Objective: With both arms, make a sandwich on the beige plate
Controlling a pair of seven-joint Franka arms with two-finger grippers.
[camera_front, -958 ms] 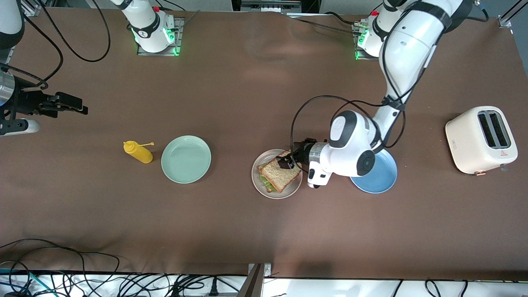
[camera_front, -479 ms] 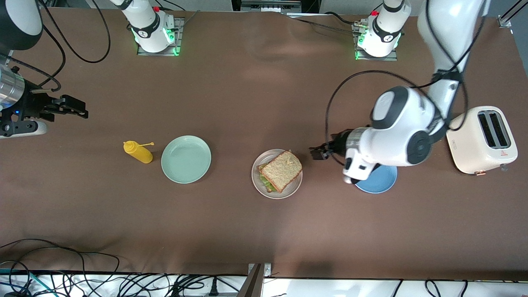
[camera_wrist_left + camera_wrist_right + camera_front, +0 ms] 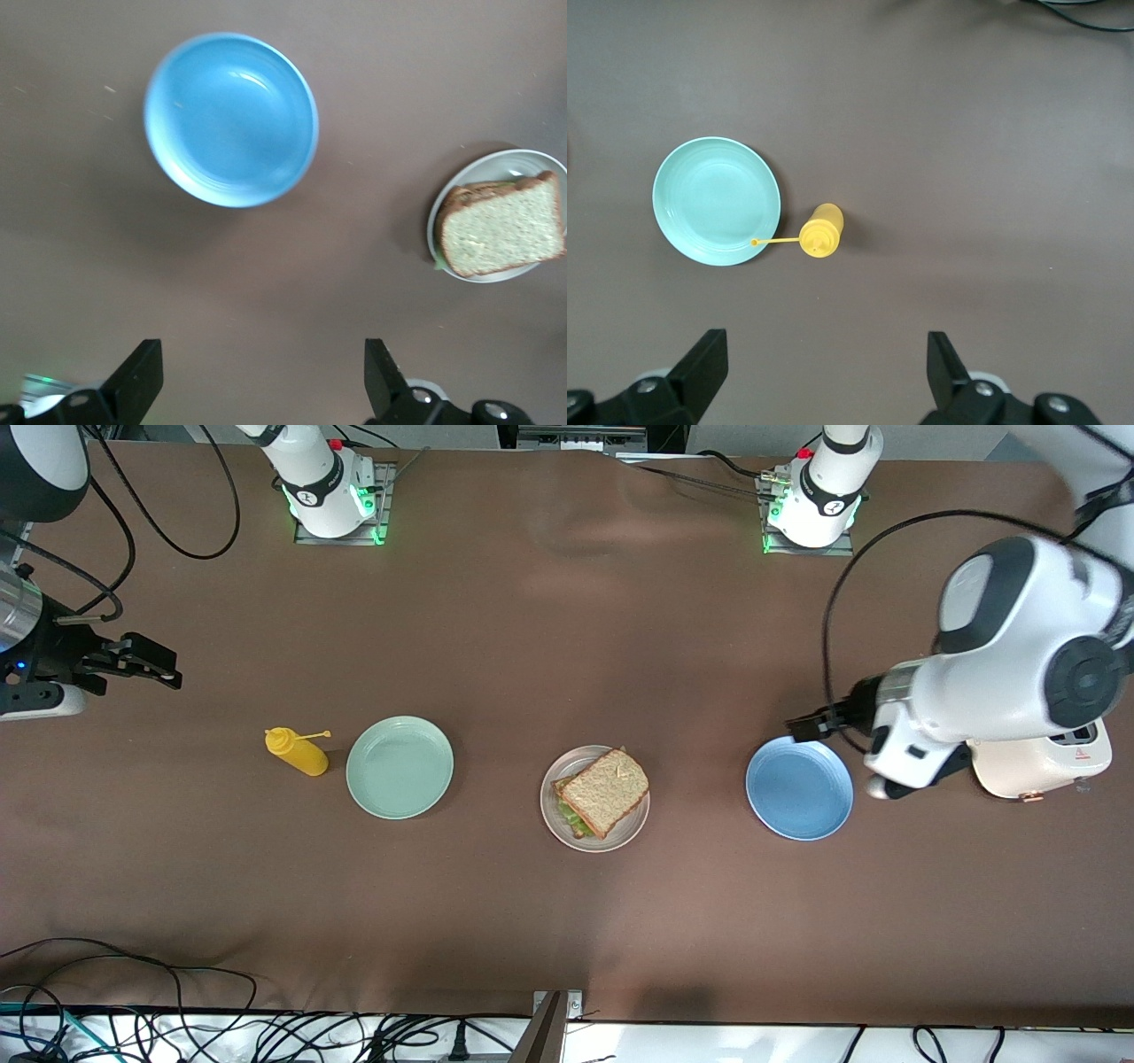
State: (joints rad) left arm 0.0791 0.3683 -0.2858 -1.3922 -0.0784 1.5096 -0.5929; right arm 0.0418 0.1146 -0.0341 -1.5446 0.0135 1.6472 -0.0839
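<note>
1. My right gripper (image 3: pixel 164 671) hangs in the air over the bare table at the right arm's end, fingers (image 3: pixel 700 363) spread wide with nothing between them.
2. The yellow squeeze bottle (image 3: pixel 298 751) stands on the table, its thin nozzle pointing toward the mint-green plate (image 3: pixel 400 767) just beside it. That plate holds nothing.
3. The sandwich (image 3: pixel 602 794) sits on the beige plate (image 3: pixel 594 841) near the middle of the table, well apart from the mint-green plate. The top slice of brown bread lies flat, and green lettuce (image 3: pixel 572 818) peeks out along the edge toward the right arm's end.
4. The blue plate (image 3: pixel 799 788) sits beside the beige plate, toward the left arm's end, with nothing on it.
5. My left gripper (image 3: pixel 808 726) is up in the air over the rim of the blue plate that lies toward the bases, fingers (image 3: pixel 142 376) parted wide and holding nothing.
6. The cream toaster (image 3: pixel 1054 766) stands at the left arm's end, mostly hidden under my left arm.
</note>
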